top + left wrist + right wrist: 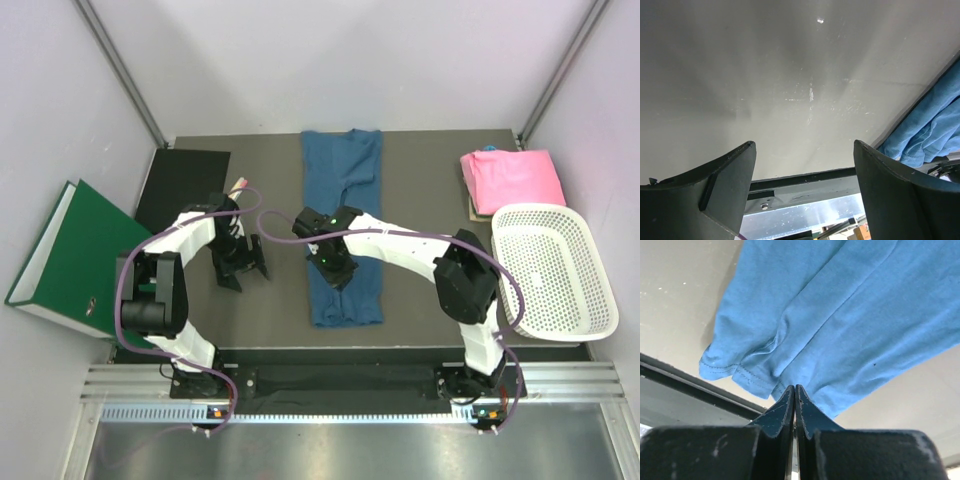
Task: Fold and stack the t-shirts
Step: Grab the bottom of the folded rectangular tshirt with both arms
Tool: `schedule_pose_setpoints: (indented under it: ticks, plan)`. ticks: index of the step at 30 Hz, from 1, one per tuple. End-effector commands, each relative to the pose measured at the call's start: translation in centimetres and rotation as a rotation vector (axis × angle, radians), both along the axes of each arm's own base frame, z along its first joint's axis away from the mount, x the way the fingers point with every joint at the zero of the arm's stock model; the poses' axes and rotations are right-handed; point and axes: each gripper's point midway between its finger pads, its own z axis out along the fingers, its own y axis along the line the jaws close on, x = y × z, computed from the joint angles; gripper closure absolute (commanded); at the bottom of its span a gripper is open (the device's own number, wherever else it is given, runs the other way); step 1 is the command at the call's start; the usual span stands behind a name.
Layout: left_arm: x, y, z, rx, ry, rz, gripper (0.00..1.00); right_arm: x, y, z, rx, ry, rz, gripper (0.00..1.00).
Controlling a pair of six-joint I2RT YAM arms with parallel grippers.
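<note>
Lying at the left edge was the green binder (70, 250), with a black mat (183, 185) just beyond it on the far side of the surface (430, 220). Next came the left fingers (725, 190), spread wide apart with nothing between them, over bare surface just left of the blue t-shirt (343, 200). That shirt lay in the middle as a long narrow strip running from far to near. Over its near half the right fingers (777, 415) were pressed together with no gap, tips well short of the near hem; whether they pinched any cloth could not be told. Further right, at the far corner, the pink t-shirt (510, 178) lay folded, and the white basket (550, 270) sat just near of it.
</note>
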Motion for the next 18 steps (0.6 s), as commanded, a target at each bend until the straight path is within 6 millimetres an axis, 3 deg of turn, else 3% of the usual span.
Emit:
schedule_pose_setpoints:
  ticks: [1,3,14,18]
  plan:
    - [0.3,0.1,0.0,0.003,-0.015,-0.003,0.17,-0.1,1.8,2.9,0.13,-0.008,0.016,1.0]
    - [0.4,0.2,0.1,0.007,-0.018,-0.001,0.17,-0.5,2.7,3.2,0.169,0.018,0.028,1.0]
    - [0.3,0.4,-0.1,0.022,-0.014,-0.009,0.16,-2.2,5.0,0.3,0.216,0.167,0.109,1.0]
    - [0.1,0.5,-0.4,0.022,-0.004,-0.009,0.17,-3.4,5.1,-1.7,0.183,0.256,0.133,1.0]
